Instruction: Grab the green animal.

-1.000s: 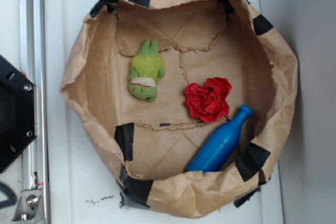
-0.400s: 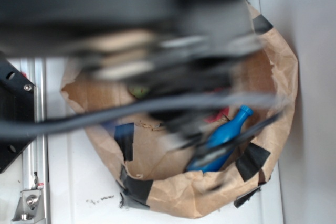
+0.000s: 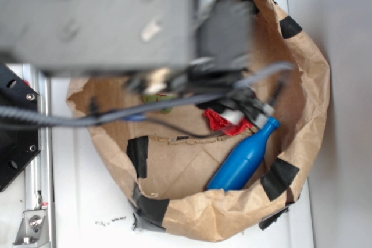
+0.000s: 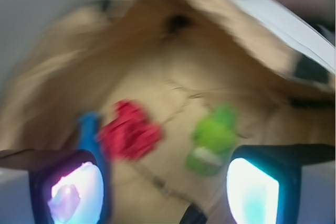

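The green animal (image 4: pixel 212 140), a lime-green plush with a white band, lies on the brown paper floor of the bag (image 4: pixel 173 77) in the blurred wrist view, just above and inside my right fingertip. My gripper (image 4: pixel 164 190) is open, its two glowing pads (image 4: pixel 252 192) far apart with nothing between them, hovering above the bag floor. In the exterior view my blurred arm (image 3: pixel 99 21) covers the upper left, and only a sliver of the green animal (image 3: pixel 165 101) shows beneath it.
A red fabric rose (image 4: pixel 130 132) lies right of the plush in the exterior view, partly visible as the rose (image 3: pixel 224 121) under the arm. A blue bottle (image 3: pixel 243 158) leans at the bag's lower right, the bottle (image 4: pixel 90 129) beside my left fingertip. Crumpled paper walls (image 3: pixel 302 85) ring everything.
My arm has swung into the exterior view from the top left and now hangs over the bag, hiding most of the green animal. The objects lie where they were.
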Available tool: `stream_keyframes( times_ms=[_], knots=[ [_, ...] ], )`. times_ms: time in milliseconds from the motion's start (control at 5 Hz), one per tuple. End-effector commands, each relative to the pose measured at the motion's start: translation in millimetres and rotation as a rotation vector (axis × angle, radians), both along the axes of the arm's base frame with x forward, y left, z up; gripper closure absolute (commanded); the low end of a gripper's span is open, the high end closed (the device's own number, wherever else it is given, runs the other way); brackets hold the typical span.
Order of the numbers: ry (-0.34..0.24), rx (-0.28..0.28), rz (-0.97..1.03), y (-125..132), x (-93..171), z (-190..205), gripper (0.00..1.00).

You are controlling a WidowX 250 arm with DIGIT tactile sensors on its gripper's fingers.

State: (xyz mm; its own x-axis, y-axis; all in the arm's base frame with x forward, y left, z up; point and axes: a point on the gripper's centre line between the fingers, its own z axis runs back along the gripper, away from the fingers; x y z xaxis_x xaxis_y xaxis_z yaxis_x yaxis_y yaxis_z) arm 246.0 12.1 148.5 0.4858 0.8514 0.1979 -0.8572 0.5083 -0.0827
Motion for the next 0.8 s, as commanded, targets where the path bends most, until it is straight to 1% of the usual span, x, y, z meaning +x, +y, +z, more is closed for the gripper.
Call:
stream_keyframes(
  times_ms=[0,200,400,600],
  knots=[
    [-0.061,0.004,-0.003,10,-4,15,0.00],
    [-0.061,0.004,-0.003,10,-4,15,0.00],
    [-0.011,-0.091,0.068,26,-1,-11,0.00],
    [0.024,-0.058,0.149,36,2,-34,0.00]
  ],
)
